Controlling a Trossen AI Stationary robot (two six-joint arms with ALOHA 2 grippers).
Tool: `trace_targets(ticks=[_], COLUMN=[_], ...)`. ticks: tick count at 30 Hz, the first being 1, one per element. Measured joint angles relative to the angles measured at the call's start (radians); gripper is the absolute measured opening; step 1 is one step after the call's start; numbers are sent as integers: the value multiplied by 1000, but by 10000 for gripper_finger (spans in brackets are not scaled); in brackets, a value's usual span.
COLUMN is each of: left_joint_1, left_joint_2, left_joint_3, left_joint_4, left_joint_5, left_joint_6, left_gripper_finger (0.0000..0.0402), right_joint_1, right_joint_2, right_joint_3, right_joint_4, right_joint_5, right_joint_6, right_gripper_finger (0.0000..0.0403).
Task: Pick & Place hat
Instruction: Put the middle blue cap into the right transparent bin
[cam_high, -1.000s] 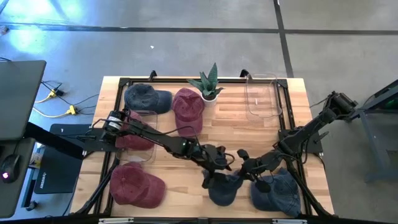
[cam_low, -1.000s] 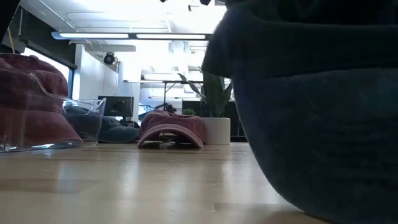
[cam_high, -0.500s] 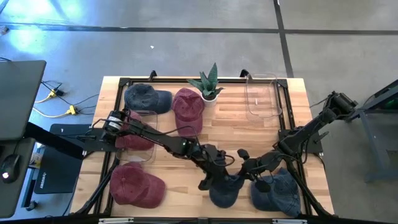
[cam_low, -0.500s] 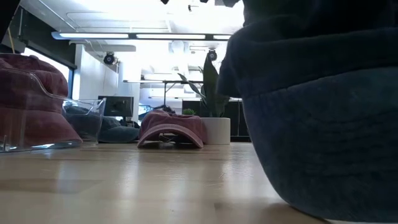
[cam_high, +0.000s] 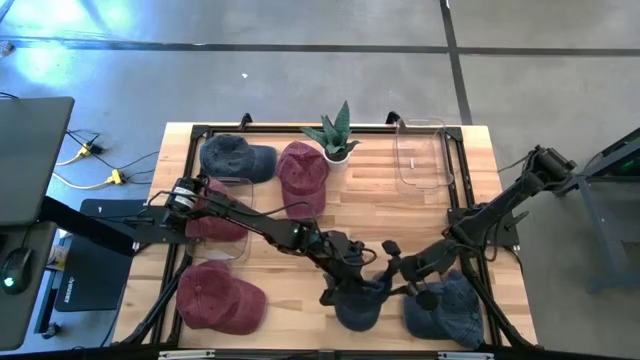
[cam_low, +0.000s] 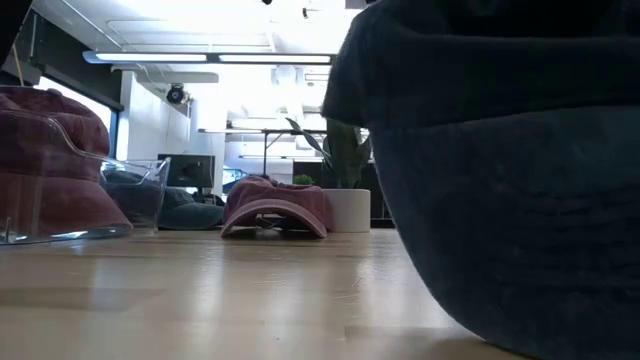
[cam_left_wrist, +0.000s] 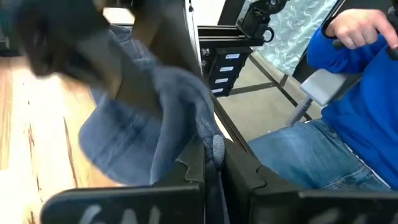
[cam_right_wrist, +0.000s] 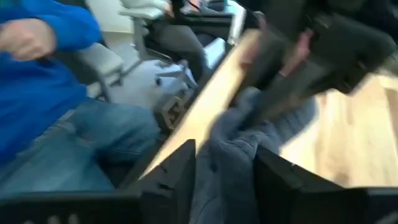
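My left fingers are pressed together on a fold of the dark blue hat, the denim pinched between them at the crown. My left gripper is raised at the near edge of the table, just left of the middle, with that hat bunched right under it. From table height the same hat fills the whole right side of the view as a dark mass hanging over the wood.

My right fingers stand apart, with blue cloth lying loose in the gap between them (not clamped, as far as the wrist view shows). My right gripper is just beside the left one, at the hat's other side.

A second blue hat lies at the near right corner, partly under my right arm. Further out: a red hat at the near left, another red hat in a clear bin on the left, a blue hat at the far left, and a red hat beside the potted plant. An empty clear bin stands at the far right.

Beyond the near table edge a person in a blue top and jeans sits on a chair.
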Motion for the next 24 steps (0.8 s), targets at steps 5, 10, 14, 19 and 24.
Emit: trace_targets(ticks=[5, 10, 14, 19, 24], left_joint_1=[0, 0, 0, 8, 8], left_joint_2=[-51, -75, -88, -92, -91], left_joint_3=[1, 2, -1, 1, 1], left_joint_4=[33, 43, 33, 25, 14], left_joint_5=[80, 113, 110, 108, 116], left_joint_6=[-29, -32, -36, -61, -61], left_gripper_finger=[43, 32, 24, 27, 28], right_joint_1=[45, 95, 130, 151, 168], right_joint_2=[-87, -92, -69, -59, -59], right_joint_3=[0, 0, -19, -20, -20], right_joint_4=[-95, -176, -112, -117, -87], right_joint_5=[61, 129, 113, 76, 48], right_joint_6=[-8, -25, -76, -97, -109], right_gripper_finger=[165, 166, 167, 156, 97])
